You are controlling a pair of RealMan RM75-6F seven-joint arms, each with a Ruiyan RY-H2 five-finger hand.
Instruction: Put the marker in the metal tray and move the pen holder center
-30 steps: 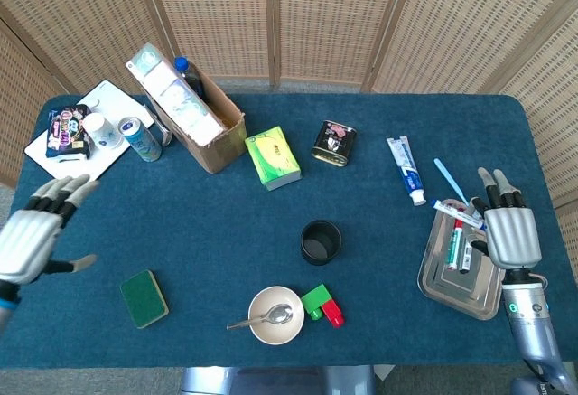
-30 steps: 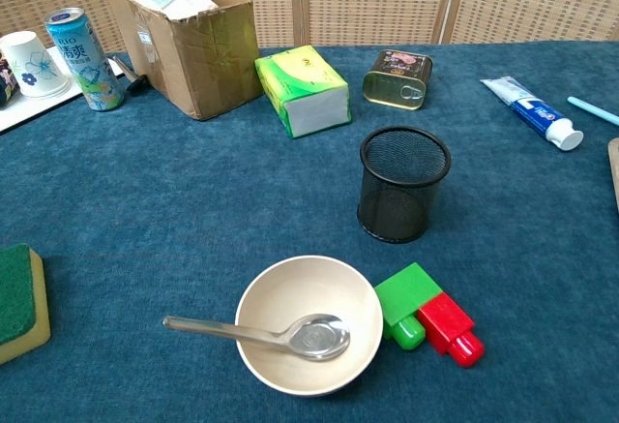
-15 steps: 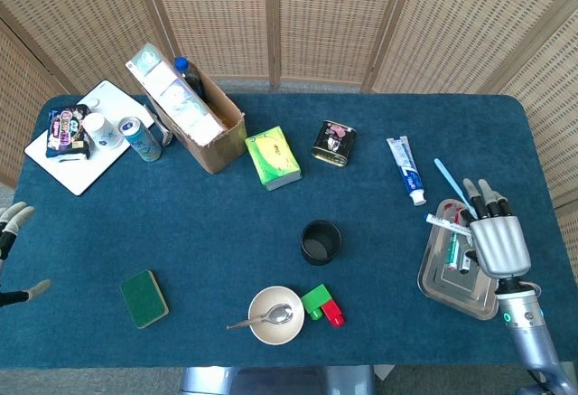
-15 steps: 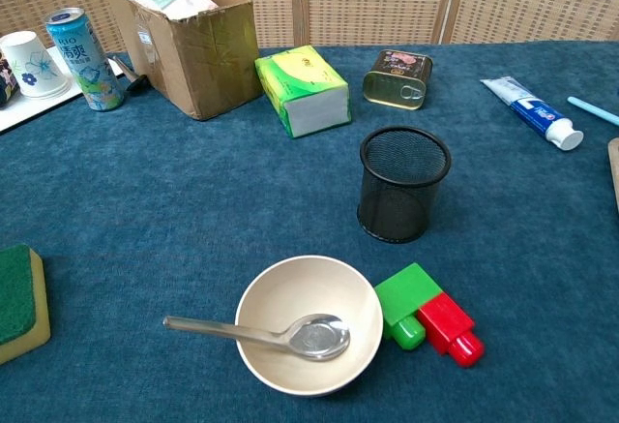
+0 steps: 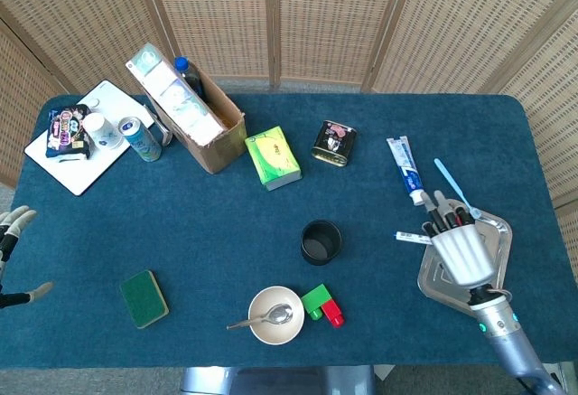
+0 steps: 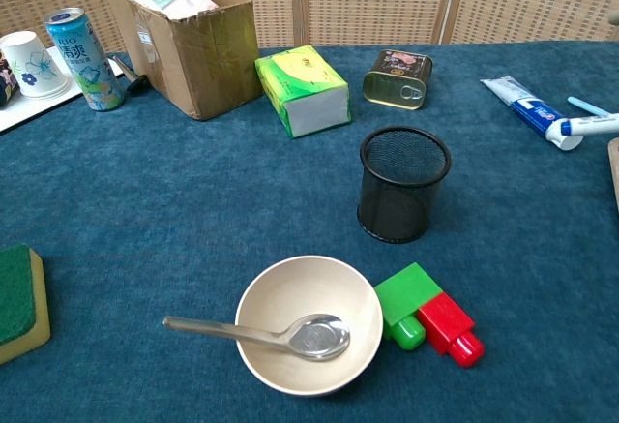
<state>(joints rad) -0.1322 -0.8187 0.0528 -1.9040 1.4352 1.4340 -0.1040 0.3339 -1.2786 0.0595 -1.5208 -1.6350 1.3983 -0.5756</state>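
In the head view my right hand (image 5: 462, 252) hovers over the left part of the metal tray (image 5: 498, 230), at the table's right side. It holds a white marker (image 5: 409, 238) that sticks out to the left past the tray's edge. The marker's tip (image 6: 588, 125) shows at the right edge of the chest view. Red and dark pens lie in the tray, mostly hidden under the fingers. The black mesh pen holder (image 5: 321, 241) (image 6: 403, 183) stands upright and empty near the table's middle, well left of that hand. My left hand (image 5: 13, 232) is at the far left edge with its fingers spread, holding nothing.
A bowl with a spoon (image 5: 276, 315) and green and red blocks (image 5: 322, 305) lie just in front of the pen holder. Toothpaste (image 5: 406, 169) and a blue toothbrush (image 5: 449, 179) lie behind the tray. A tin (image 5: 334, 142), green box (image 5: 274, 158), cardboard box (image 5: 194, 115) and sponge (image 5: 144, 298) stand further left.
My right hand has moved left and slightly nearer across the tray, carrying the white marker with it. The left hand has drawn back to the left edge. The pen holder has stayed put.
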